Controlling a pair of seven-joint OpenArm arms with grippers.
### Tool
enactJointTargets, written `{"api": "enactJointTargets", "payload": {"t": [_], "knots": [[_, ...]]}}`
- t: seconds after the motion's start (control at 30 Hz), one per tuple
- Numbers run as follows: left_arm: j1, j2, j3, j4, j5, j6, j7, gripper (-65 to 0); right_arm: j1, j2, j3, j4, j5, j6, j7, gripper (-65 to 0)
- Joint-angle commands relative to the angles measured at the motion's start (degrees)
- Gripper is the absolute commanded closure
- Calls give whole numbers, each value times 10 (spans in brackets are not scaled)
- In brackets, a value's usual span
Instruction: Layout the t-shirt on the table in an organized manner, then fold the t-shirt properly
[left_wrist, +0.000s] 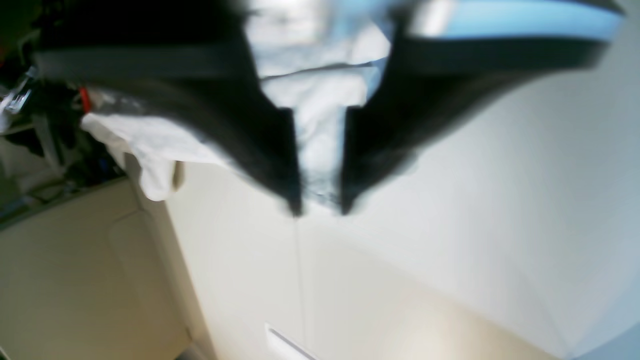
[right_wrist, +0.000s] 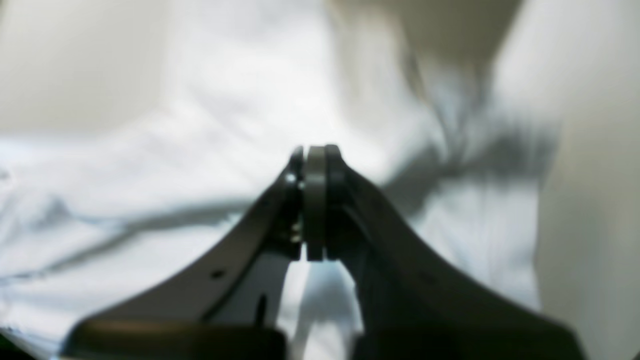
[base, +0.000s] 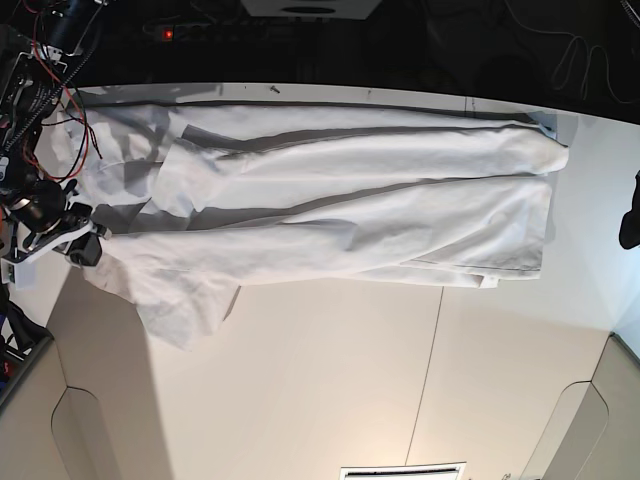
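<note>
— Lying stretched across the far half of the wide matte white table (base: 330, 390), the large plain white short-sleeved t-shirt (base: 330, 215) ran from one side edge towards the other; long grey folds crossed it; one sleeve drooped towards the near side at the base view's left.

— And the right gripper (right_wrist: 315, 155)?

— Its dark jaws were pressed together, tips meeting, over blurred white cloth; whether any cloth sat between them could not be told; in the base view it sat at the shirt's left end.

— The left gripper (left_wrist: 320, 207)?

— Its black jaws were partly open and empty, clear of the white fabric, above the table; the wrist picture was blurred; a thin dark seam (base: 428, 380) crossed the tabletop.
</note>
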Motion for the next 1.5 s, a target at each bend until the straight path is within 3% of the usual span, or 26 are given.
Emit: {"api": "enactJointTargets", "payload": {"t": [0.0, 0.1, 0.27, 0.43, 0.57, 0.67, 0.8, 1.13, 1.37, 1.47], "knots": [[-3, -13, 6, 10, -4, -7, -10, 0, 19, 8, 3, 17, 0, 2, 18, 0], [-6, -13, 57, 10, 53, -7, -33, 0, 55, 8, 1, 14, -34, 1, 23, 0], [-47, -12, 201, 7, 220, -7, -124, 0, 85, 8, -16, -38, -68, 1, 40, 0], [-103, -13, 315, -12, 336, 75, -146, 0, 84, 8, -24, -122, -107, -16, 52, 0], [-127, -11, 365, -68, 385, 106, -146, 0, 82, 8, -10, -159, -135, -57, 59, 0], [-138, 1, 377, -129, 432, 124, -159, 0, 81, 8, 1, -162, -138, -59, 56, 0], [-140, 6, 377, -204, 489, 151, -229, 0, 71, 8, 4, -162, -164, -60, 59, 0], [-152, 5, 377, -223, 504, 163, -244, 0, 21, 8, 4, -162, -160, -67, 85, 0], [-171, 5, 377, -221, 500, 161, -244, 0, 21, 9, 4, -109, -74, -43, 3, 0], [-176, 5, 377, -221, 500, 161, -244, 0, 21, 8, 4, -47, -67, -37, -23, 0]]}}
